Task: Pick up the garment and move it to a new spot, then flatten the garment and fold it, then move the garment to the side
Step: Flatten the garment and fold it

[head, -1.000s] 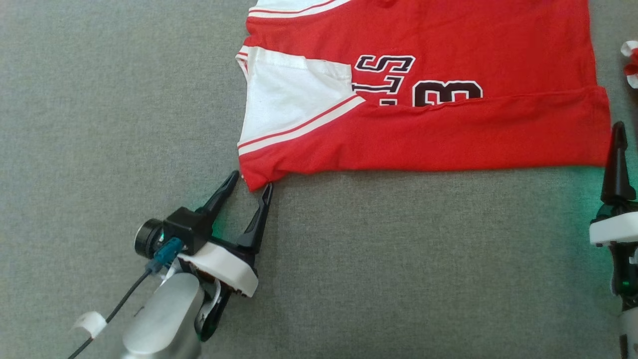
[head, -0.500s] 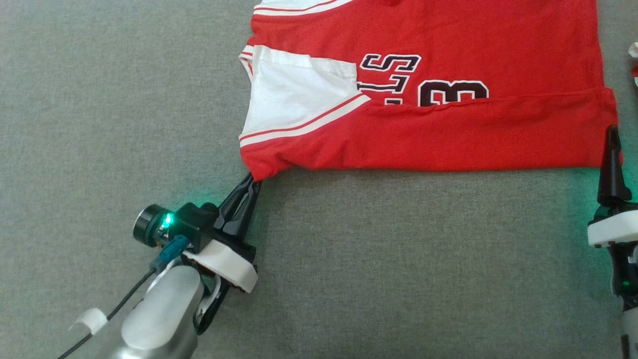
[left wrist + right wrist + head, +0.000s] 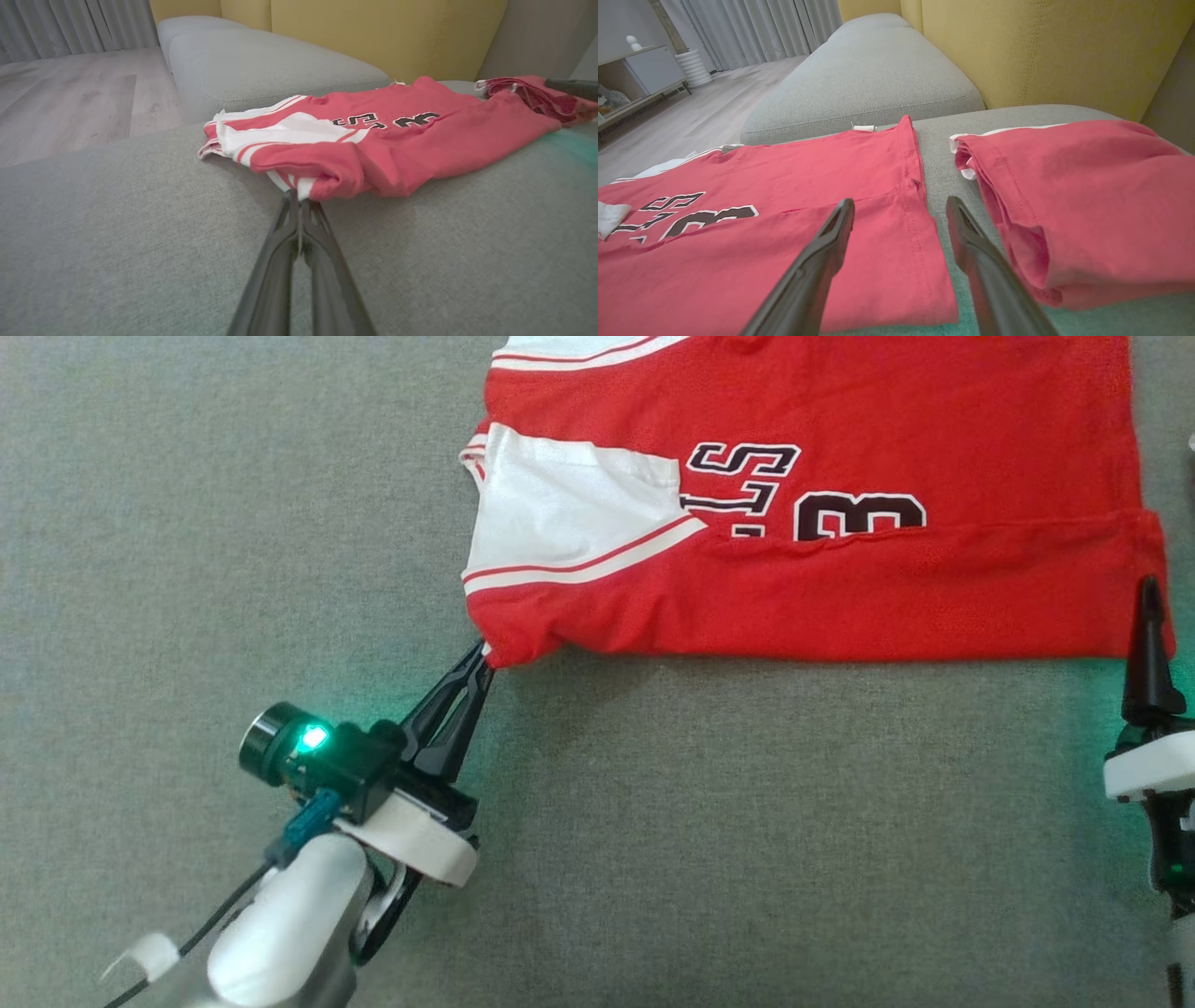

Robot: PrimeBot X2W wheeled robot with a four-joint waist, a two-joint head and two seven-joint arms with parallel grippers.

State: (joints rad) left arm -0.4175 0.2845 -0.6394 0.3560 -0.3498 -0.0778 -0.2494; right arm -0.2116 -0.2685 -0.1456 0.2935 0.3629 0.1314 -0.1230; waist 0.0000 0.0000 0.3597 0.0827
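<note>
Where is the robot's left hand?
In the head view the left hand is at the lower left, over the gray couch, pinching the near left corner of the red shirt.

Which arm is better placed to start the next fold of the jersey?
Left. The left gripper is shut on the jersey at its near sleeve-side corner, with fabric bunched at its tips. The right gripper stands open over the hem corner, gripping nothing.

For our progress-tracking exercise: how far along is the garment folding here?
Done: garment spread flat, near edge folded over. In hand: left gripper, jaws shut on the near-left corner; right gripper, jaws open at the near-right corner. Left: further folds, moving it aside.
</note>
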